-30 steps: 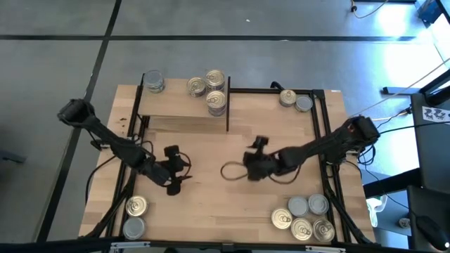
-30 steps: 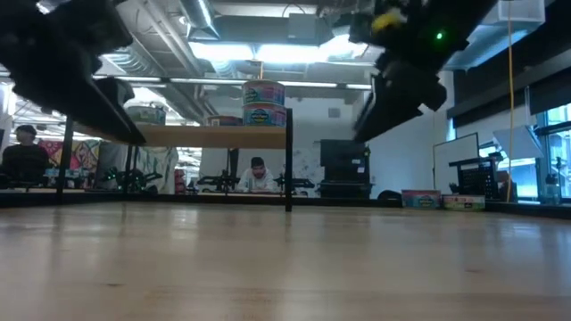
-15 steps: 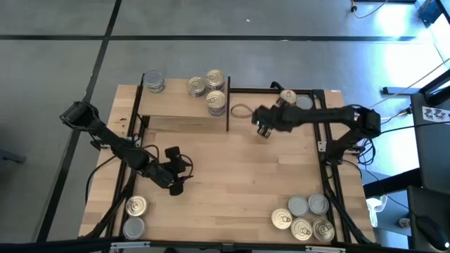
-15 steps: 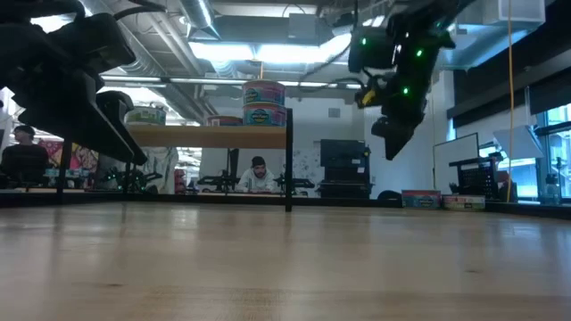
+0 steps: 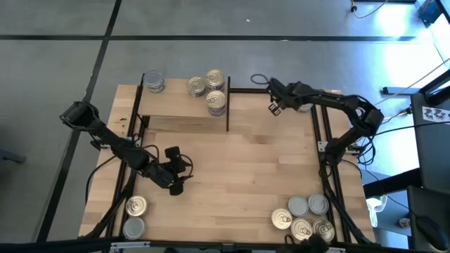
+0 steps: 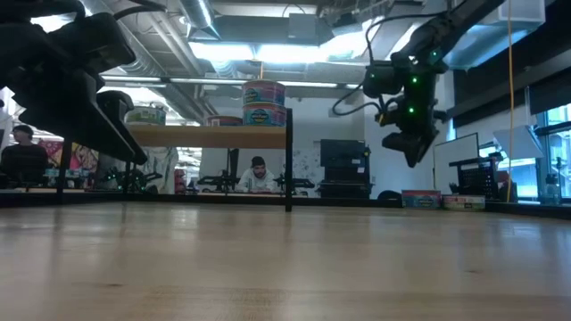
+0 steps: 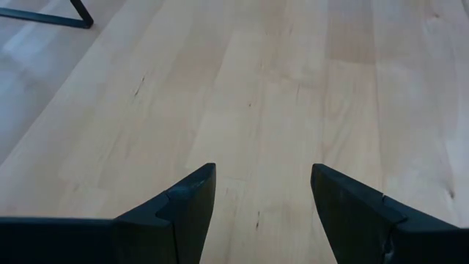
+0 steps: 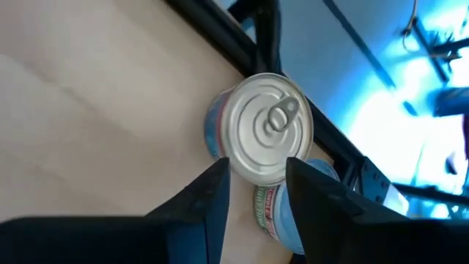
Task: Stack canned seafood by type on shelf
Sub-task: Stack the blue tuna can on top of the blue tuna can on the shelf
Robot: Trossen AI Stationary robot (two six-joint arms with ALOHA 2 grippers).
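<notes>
Your right gripper [image 5: 275, 107] hangs over the far right corner of the table [image 5: 239, 161], just beside two tins [image 5: 295, 100] that stand there close to the black frame. In the right wrist view its fingers [image 8: 209, 198] have a narrow gap and hold nothing; the nearer tin [image 8: 262, 136] sits just beyond the tips, with a silver top, a pull-tab and a blue label, and a second tin [image 8: 289, 202] touches it. Your left gripper [image 5: 179, 172] waits over the near left part of the table, fingers [image 7: 192, 202] apart and empty above bare wood. On the shelf [image 5: 179, 105], a light board with a thin black frame at the far left, you see one tin [image 5: 153, 81] at its far left corner, and a stack [image 5: 216, 90] with two more tins [image 5: 196, 86] beside it at its right end. Two more tins [image 5: 133, 216] stand at the near left corner, and a group of five [image 5: 304, 216] at the near right corner, some with gold tops, some silver-grey.
</notes>
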